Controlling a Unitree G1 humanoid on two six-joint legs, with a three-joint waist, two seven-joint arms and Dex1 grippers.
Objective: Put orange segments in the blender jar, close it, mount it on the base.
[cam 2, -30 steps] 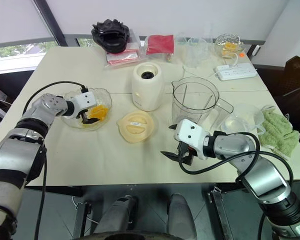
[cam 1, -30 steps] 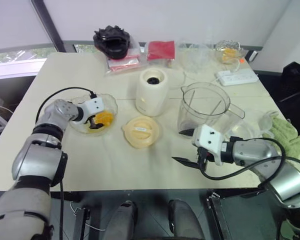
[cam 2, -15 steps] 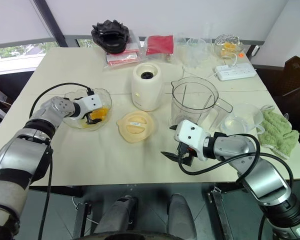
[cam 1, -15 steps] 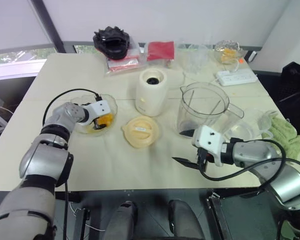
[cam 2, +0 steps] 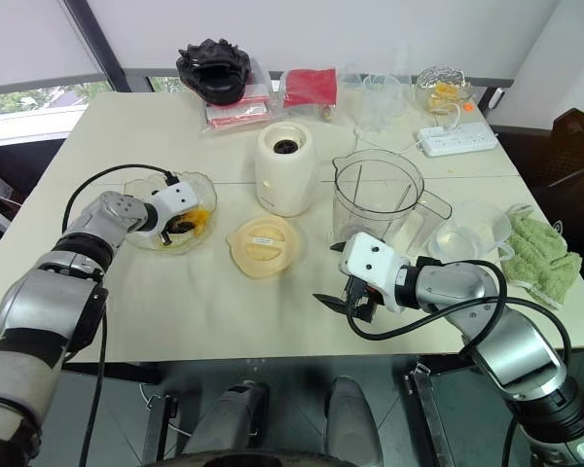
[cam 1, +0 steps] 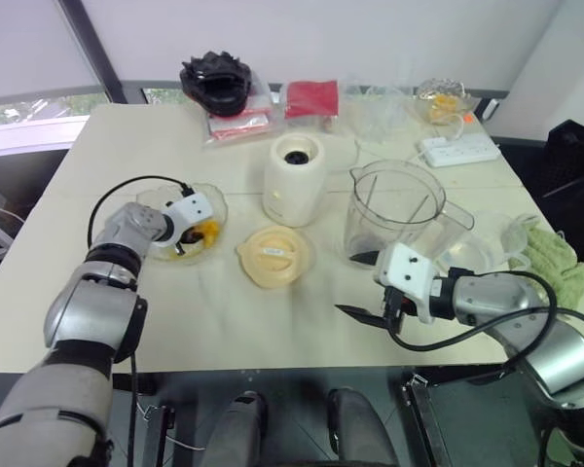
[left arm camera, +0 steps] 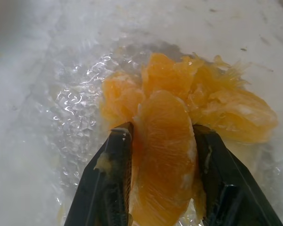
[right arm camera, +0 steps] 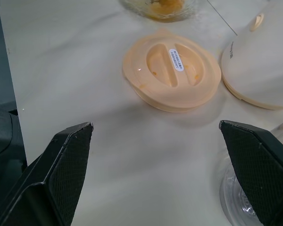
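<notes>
Left claw: my left gripper point(left arm camera: 161, 141) reaches down into the shallow scalloped clear bowl point(cam 2: 202, 184); its two black fingers point(left arm camera: 114, 174) press on either side of one glossy orange segment point(left arm camera: 164, 155), so I am grasping that piece.
Orange segments: the remaining soft yellow-orange fruit pieces point(left arm camera: 217, 103) lie heaped in the wet bottom of the same bowl, touching the piece I hold.
Right claw: my right gripper point(cam 2: 343, 303) hangs well above the table near its front edge, fingers point(right arm camera: 66, 165) spread wide apart, nothing between them.
Blender jar: the tall clear plastic pitcher with side handle and dark blade hub point(cam 1: 397, 209) stands upright on the cream tabletop point(cam 1: 224, 321), just behind my right gripper and apart from the base.
Base: the cream-white rounded cylinder with a black round socket on top point(cam 1: 294, 180) stands upright near the table's middle, between the bowl and the jar, nothing mounted on it.
Lid: the flat cream round lid point(cam 1: 273, 256) lies on the table in front of the base, near the bowl.
Right edge: a small clear plastic tub point(cam 2: 472, 229) sits beside the jar's handle, next to a green towel point(cam 2: 542, 255).
Far edge: a white power strip point(cam 2: 457, 139), a red packet point(cam 2: 310, 86) and a black object point(cam 2: 214, 66).
</notes>
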